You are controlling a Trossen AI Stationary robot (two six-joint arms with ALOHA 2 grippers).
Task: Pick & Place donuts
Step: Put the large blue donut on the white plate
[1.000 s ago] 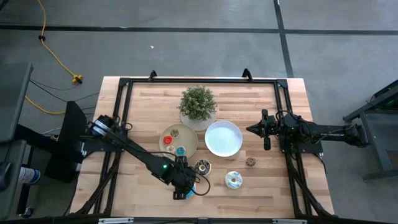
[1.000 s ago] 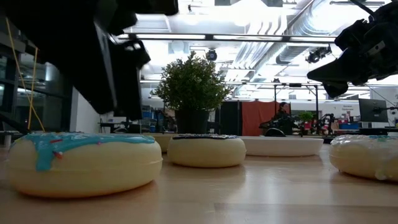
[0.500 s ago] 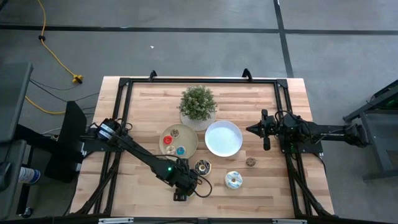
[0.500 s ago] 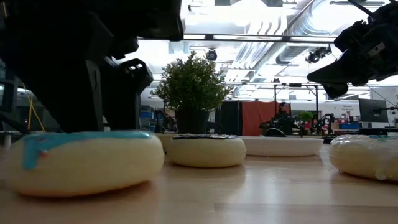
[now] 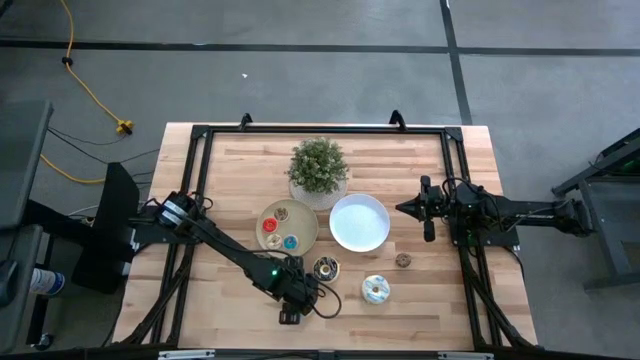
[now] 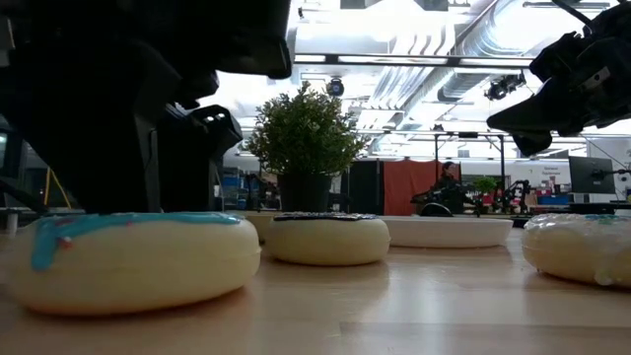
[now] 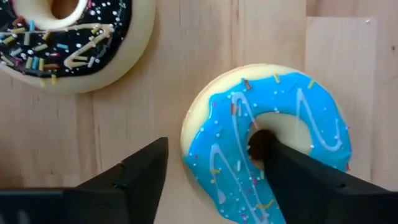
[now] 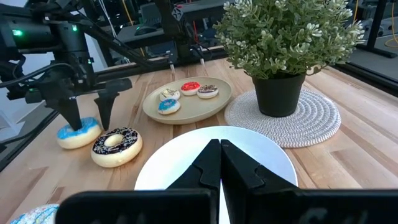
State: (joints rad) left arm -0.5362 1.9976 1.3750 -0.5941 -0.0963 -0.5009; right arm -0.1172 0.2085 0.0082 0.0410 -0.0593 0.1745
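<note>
My left gripper is open, low over the blue-iced donut near the table's near edge. One finger reaches into the donut's hole, the other stands outside the ring over bare wood. The low view shows this donut lying flat on the table. A chocolate-iced donut lies just beyond it. A pale donut and a small brown one lie to the right. Small donuts sit on the tan plate. My right gripper is shut, raised beside the white plate. My left gripper comes from above, pointing down, with one finger in the blue donut's hole at its inner rim and the other outside the ring. The ring's wall lies between the open fingers. The donut rests flat on the table. I cannot tell whether the outer finger touches it.
A potted plant on a woven mat stands at the far middle of the table, behind both plates. A black frame runs along the table's sides. Bare wood lies along the near edge to the right of the pale donut.
My left gripper has come down over the blue donut, and in the high view it now covers the donut. In the low view the donut has shifted slightly on the table, its icing drip now farther left.
</note>
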